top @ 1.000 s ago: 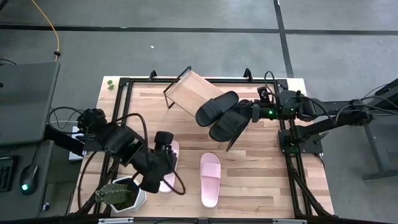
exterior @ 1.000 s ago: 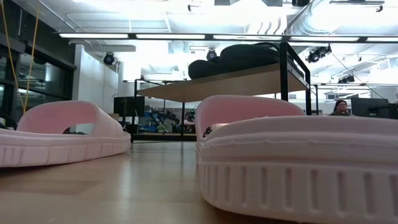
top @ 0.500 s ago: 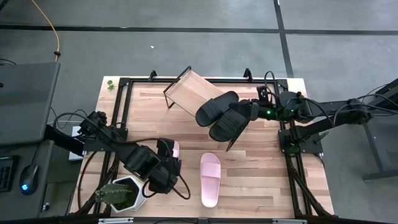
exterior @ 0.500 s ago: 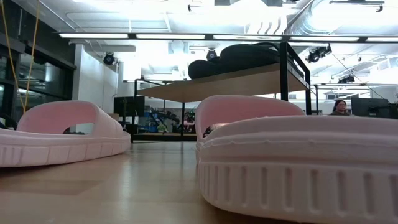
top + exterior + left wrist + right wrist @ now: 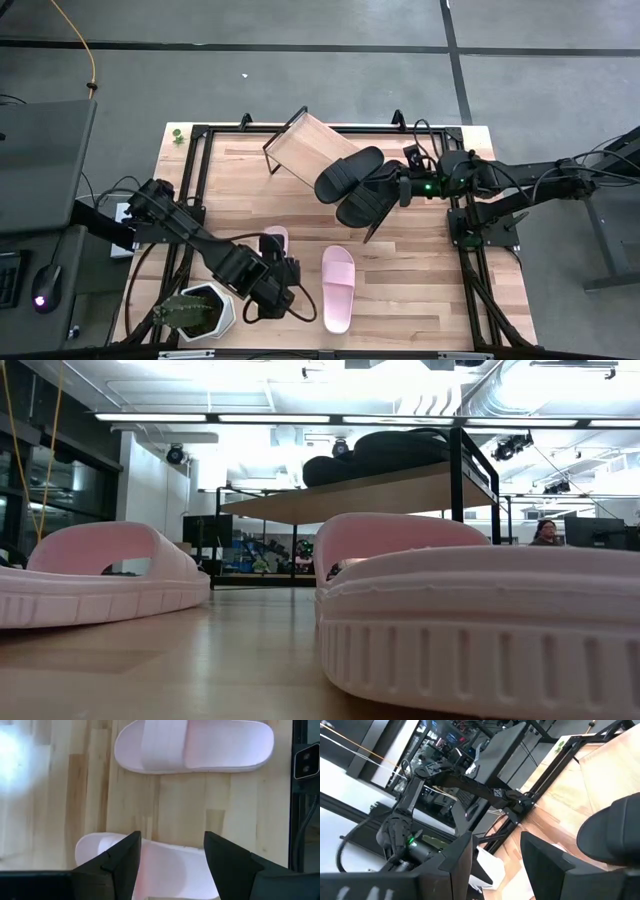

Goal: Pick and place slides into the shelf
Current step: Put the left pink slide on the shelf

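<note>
Bright even overhead light, ceiling-strip glare in the low view, blurred near slide [image 5: 480, 630].

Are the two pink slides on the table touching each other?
Apart. The left wrist view shows a strip of bare wood between the far pink slide and the near pink slide.

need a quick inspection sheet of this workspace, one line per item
surface: wooden tabletop inside a black frame.
job's things: two black slides lie on the shelf; one pink slide lies flat on the table, the other pink slide sits under the left gripper.
clutter: potted cactus at the near left corner.
grippers: left gripper open, above the pink slide; right gripper open, at the black slides, contact unclear.
cables: black cables loop along both arms; a yellow cord hangs from above.
surroundings: desk with a mouse at left; a person far behind.
</note>
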`<state>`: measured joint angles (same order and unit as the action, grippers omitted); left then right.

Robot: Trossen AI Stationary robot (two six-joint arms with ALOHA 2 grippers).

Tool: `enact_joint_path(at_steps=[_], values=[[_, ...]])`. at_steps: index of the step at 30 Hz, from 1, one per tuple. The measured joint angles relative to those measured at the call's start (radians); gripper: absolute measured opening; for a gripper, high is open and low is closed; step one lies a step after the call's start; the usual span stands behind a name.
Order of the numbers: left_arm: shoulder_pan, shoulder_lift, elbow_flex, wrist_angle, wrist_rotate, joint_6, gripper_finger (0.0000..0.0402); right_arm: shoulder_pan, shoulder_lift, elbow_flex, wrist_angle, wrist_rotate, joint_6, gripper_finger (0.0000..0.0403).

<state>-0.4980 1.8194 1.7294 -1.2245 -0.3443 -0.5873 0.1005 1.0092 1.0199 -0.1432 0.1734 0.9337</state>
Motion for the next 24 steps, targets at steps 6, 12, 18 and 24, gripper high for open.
enact_joint_path(at_steps=[6,12,18,24], values=[[0.0,-0.001,-0.066,-0.009,-0.006,0.004,0.0205,0.0,0.0,0.0,0.001,0.0,-0.028,0.0158],[0.0,-0.001,-0.151,0.012,-0.016,-0.006,0.0205,0.0,0.0,0.0,-0.003,-0.008,-0.036,0.0158],[-0.009,-0.001,-0.239,0.022,-0.016,-0.032,0.0205,0.0,0.004,0.0,-0.017,-0.032,-0.04,0.0158],[-0.006,-0.001,-0.294,0.026,-0.032,-0.044,0.0205,0.0,0.006,0.0,-0.055,-0.032,-0.035,0.0158]])
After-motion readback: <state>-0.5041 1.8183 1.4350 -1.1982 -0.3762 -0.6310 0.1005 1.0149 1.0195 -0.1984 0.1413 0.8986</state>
